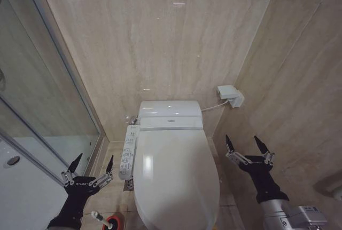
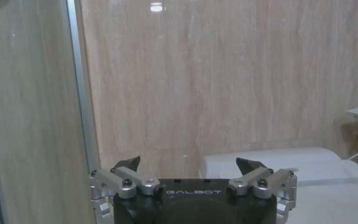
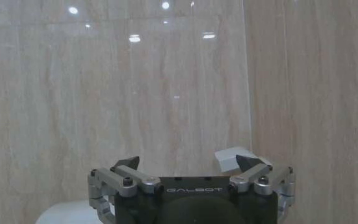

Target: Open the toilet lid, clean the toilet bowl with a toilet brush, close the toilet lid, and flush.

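Toilet lid [image 1: 173, 176] is shut, left gripper [image 1: 91, 167] and right gripper [image 1: 247, 145] flank it with jaws open and empty; glossy plastic, so a shallow edge grab could probably slip.

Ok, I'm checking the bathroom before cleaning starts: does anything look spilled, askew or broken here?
Nothing stands out. The lid is down and sits straight, the brush stands in its red holder on the floor to the toilet's left, and no spill shows. The left tool and right tool hang open either side of the toilet.
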